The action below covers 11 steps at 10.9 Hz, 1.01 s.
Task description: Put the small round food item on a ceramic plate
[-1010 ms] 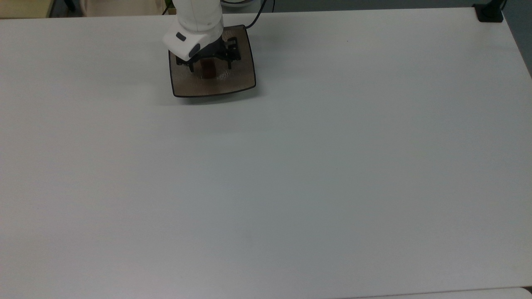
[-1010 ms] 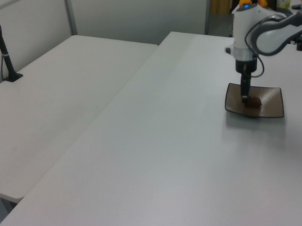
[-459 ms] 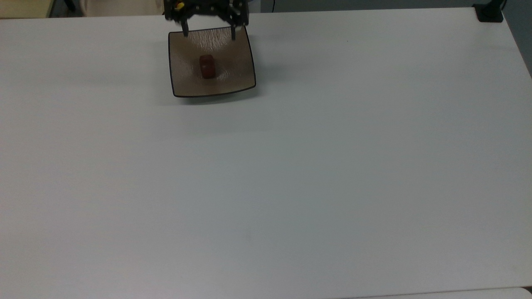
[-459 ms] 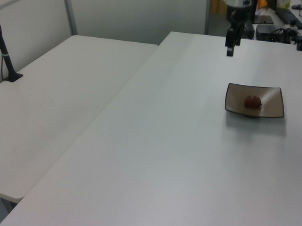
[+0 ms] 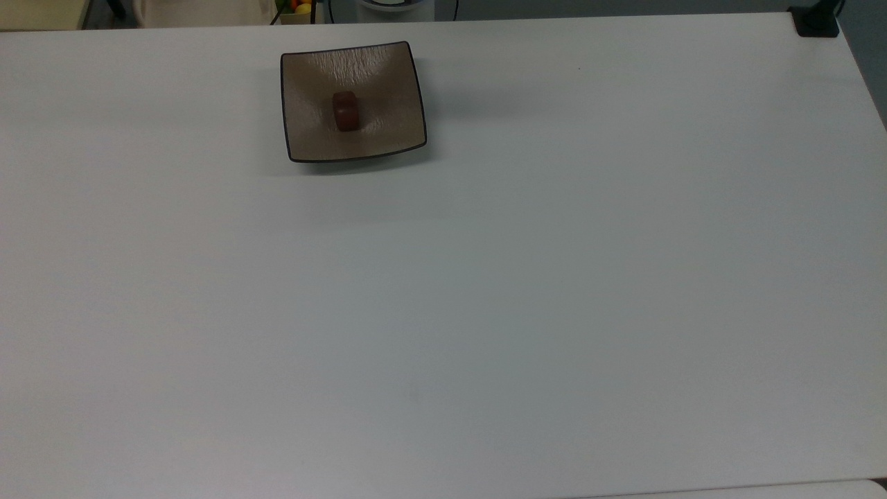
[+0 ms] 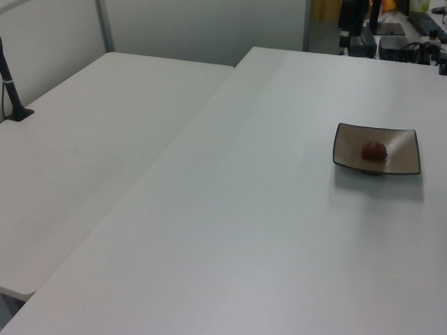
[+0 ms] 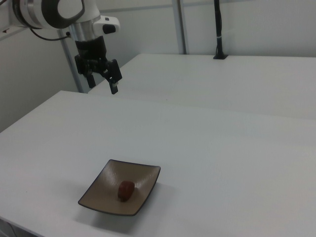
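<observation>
The small round food item (image 5: 346, 111) lies in the sunken middle of the plate (image 5: 305, 135), a dark reddish-brown glossy chunk resting on the textured centre and free of anything else. It sits there because the shallow dip cradles it: from the right view it (image 7: 126, 190) leans a little along the hollow, well in from every raised corner, so I judge it unlikely to roll off. The left view shows the same thing, the chunk (image 6: 374, 151) near the centre of the dish (image 6: 346, 158) with the thin dark rim all around it.

The plate stands flat on the white surface (image 5: 485, 291), close to the far edge in the top view and toward the top view's left. Its upturned corners lift the rim off the surface, which explains the soft shadow under its near side.

The tool (image 7: 101, 81) hangs high above the surface at the right view's upper left, well apart from the plate, its two fingers (image 7: 114, 87) spread with nothing between them. Held like that, up and off to the side, it leaves the dish clear. To my eye the job looks done: the food rests on the plate and nothing grips it.

Beyond the surface, a second white table (image 6: 83, 177) stands alongside, with a dark post (image 6: 10, 86) at its far side.
</observation>
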Tool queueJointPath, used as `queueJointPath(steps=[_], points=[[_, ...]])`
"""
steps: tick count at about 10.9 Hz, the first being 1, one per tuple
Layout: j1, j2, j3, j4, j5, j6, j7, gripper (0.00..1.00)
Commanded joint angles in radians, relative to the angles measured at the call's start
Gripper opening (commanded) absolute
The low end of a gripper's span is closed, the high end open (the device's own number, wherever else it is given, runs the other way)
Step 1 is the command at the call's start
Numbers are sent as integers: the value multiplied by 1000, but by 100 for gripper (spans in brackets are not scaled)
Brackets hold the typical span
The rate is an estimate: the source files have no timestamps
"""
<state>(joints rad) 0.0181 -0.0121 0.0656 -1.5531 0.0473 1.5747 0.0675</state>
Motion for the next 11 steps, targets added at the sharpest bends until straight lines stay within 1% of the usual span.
queueJointPath(steps=[1,4,6,11], points=[[13,7,-12,10,19,7,-7,100],[23,11,-13,-8,20,80,-159,100],[23,11,-23,-21,22,114,-179,100],[23,9,-23,-30,23,108,-179,100]])
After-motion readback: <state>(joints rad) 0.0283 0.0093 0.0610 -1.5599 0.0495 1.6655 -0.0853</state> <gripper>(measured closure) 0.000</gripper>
